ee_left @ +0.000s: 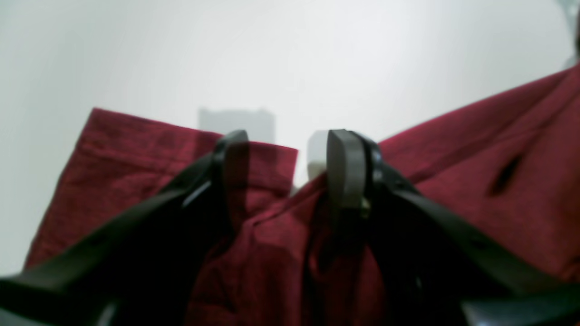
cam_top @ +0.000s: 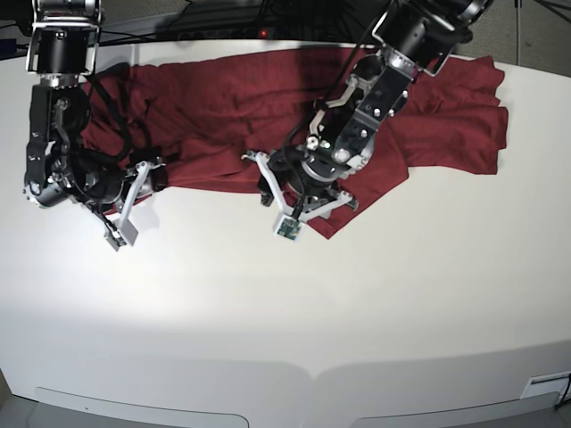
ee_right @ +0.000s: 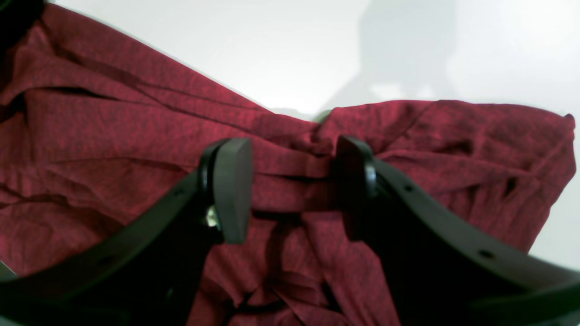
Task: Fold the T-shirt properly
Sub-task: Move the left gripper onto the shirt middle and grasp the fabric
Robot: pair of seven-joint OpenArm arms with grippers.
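The dark red T-shirt (cam_top: 223, 98) lies spread and wrinkled across the far half of the white table (cam_top: 268, 312). My left gripper (cam_top: 306, 190) sits over the shirt's front edge near the middle. In the left wrist view the gripper (ee_left: 290, 163) is open, with the shirt (ee_left: 476, 181) bunched under and between the jaws. My right gripper (cam_top: 145, 176) is at the shirt's left front edge. In the right wrist view the gripper (ee_right: 294, 185) is open, and a fold of the shirt (ee_right: 113, 136) runs across the gap between the fingers. Whether the pads touch cloth is unclear.
Black cables (cam_top: 223, 27) run along the table's back edge. The right arm's upright link (cam_top: 58, 80) stands over the shirt's left end. Bare white table lies in front of the shirt, to the rounded front edge (cam_top: 294, 379).
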